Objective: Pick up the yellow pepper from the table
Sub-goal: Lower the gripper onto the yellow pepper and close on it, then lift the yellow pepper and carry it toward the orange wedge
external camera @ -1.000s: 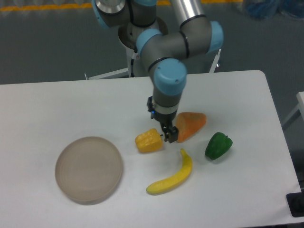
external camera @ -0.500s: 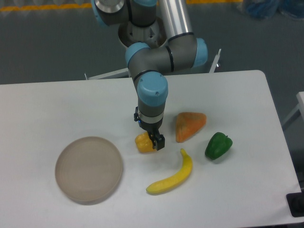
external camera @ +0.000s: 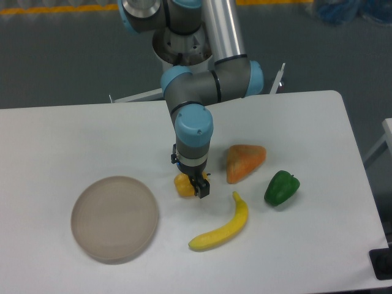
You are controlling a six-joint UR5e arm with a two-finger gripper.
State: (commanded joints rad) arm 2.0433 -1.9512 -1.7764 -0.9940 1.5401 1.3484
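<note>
My gripper point(external camera: 195, 187) is down over the yellow pepper point(external camera: 182, 184), which sits on the table point(external camera: 73, 141) between the round plate point(external camera: 114, 218) and the orange wedge point(external camera: 245, 162). My wrist hides most of it; my fingers have not closed on it yet

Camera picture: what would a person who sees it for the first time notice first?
First, the grey and blue robot arm reaching down at mid-table, its two-finger gripper over the small yellow-orange toy pepper, mostly hiding it. Next, bright toys on the white table: a long yellow banana, an orange wedge and a green pepper to the right, a round grey-brown plate at the left.
</note>
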